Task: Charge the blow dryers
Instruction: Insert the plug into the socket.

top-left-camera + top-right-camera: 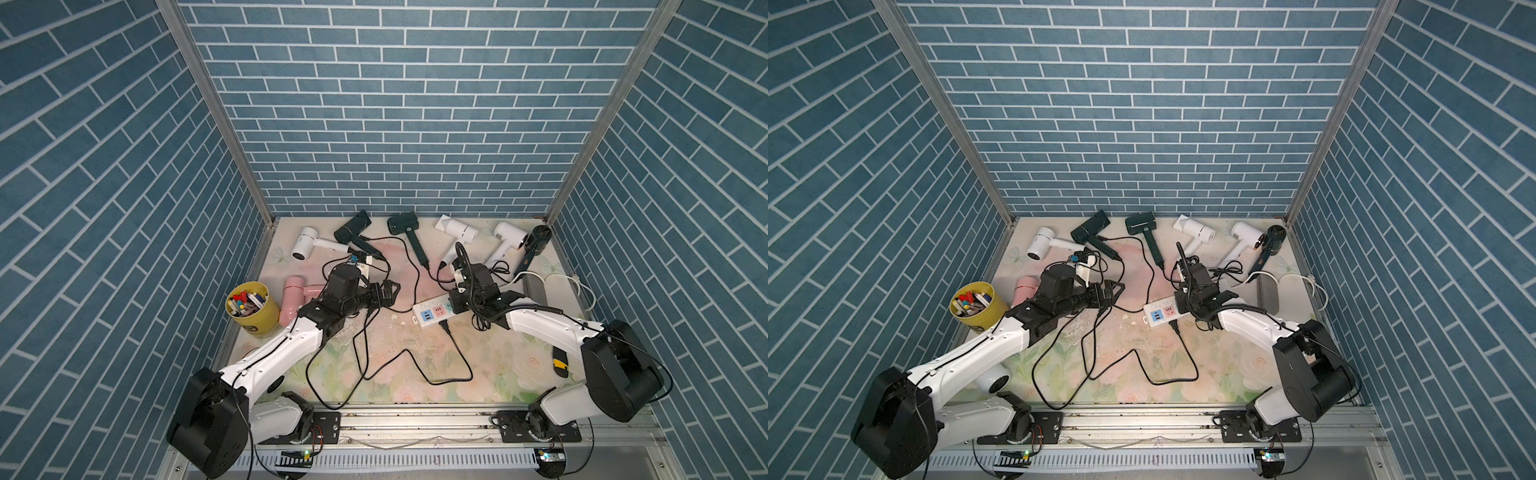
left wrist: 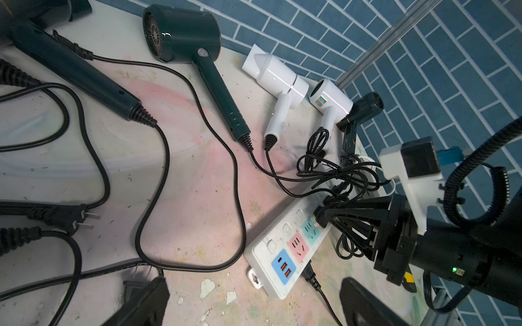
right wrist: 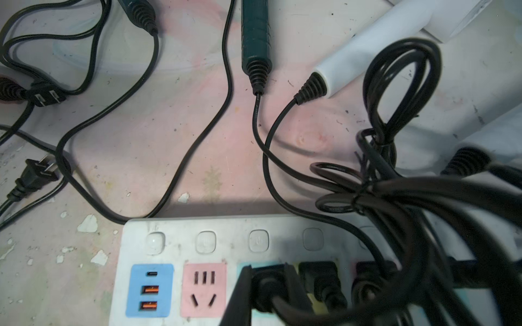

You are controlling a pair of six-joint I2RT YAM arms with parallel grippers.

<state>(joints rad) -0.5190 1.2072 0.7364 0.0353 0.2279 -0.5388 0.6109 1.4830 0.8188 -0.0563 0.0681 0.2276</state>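
Observation:
Several blow dryers lie along the table's back: white, dark, dark green, two white, dark, and a pink one at the left. A white power strip lies mid-table. My right gripper is shut on a black plug seated at the strip's teal socket; two more plugs sit in sockets beside it. My left gripper hangs open just left of the strip's end, nothing between its fingers. A loose two-prong plug lies on the table.
A yellow cup of pens stands at the left edge. A grey fuzzy roll and a white cable lie at the right, a yellow-and-black utility knife nearer. Black cords loop across the table's middle and front.

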